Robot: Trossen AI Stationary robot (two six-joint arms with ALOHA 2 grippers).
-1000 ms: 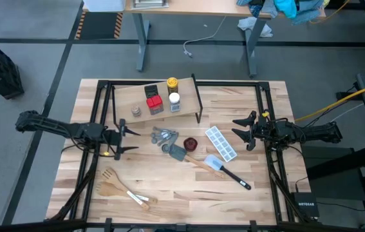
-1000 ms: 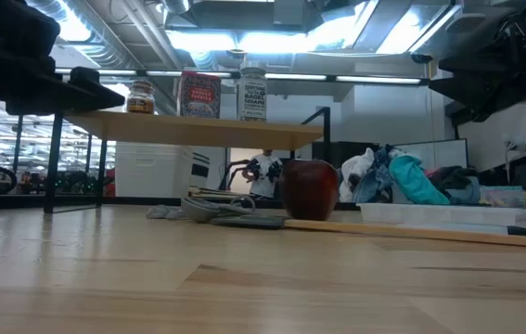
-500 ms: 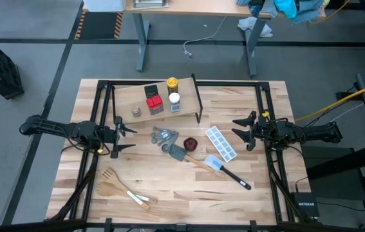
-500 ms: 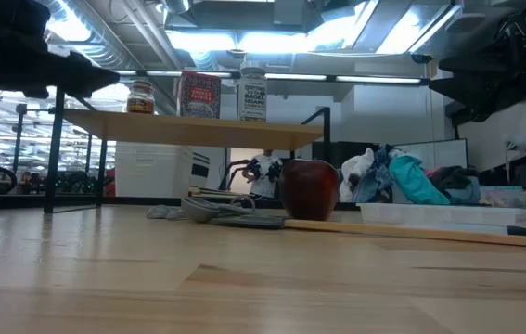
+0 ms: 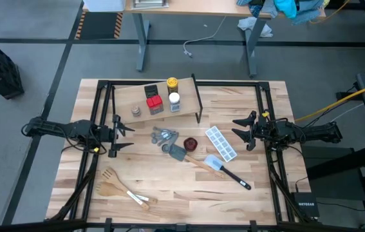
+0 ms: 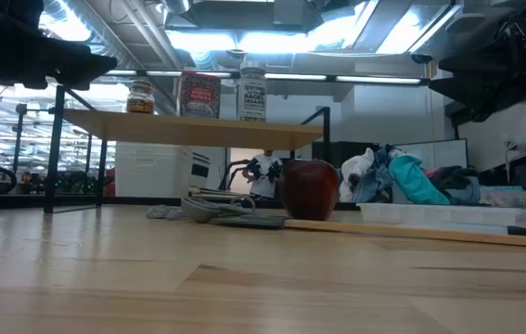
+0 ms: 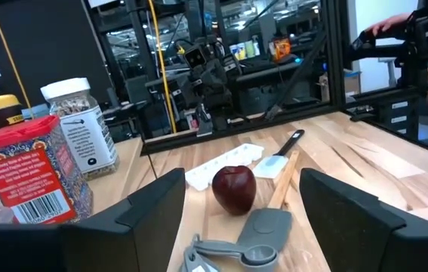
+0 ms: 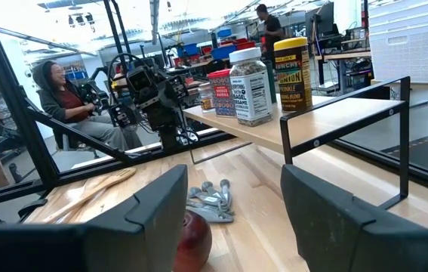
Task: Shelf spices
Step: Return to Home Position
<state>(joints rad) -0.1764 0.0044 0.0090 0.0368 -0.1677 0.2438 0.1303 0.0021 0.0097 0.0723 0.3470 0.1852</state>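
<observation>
Centre left in the high view, the left gripper (image 5: 123,136) hovers spread wide and empty, near the left end of the shelf (image 5: 188,103). All five spices (image 5: 154,103) stand on the plank, upper centre. Centre right, the right gripper (image 5: 235,127) waits, likewise wide and empty. A careless swing of the left arm could jolt the shelf and topple the jars.

1. Grey meas. spoons (image 5: 164,137) mid surface (image 5: 188,200), round dark-red apple (image 5: 190,143) just beside
2. White ice tray (image 5: 222,143) right of apple; blue spatula (image 5: 217,165) w/ black handle near it
3. Wooden utensils (image 5: 112,188) front-left
</observation>
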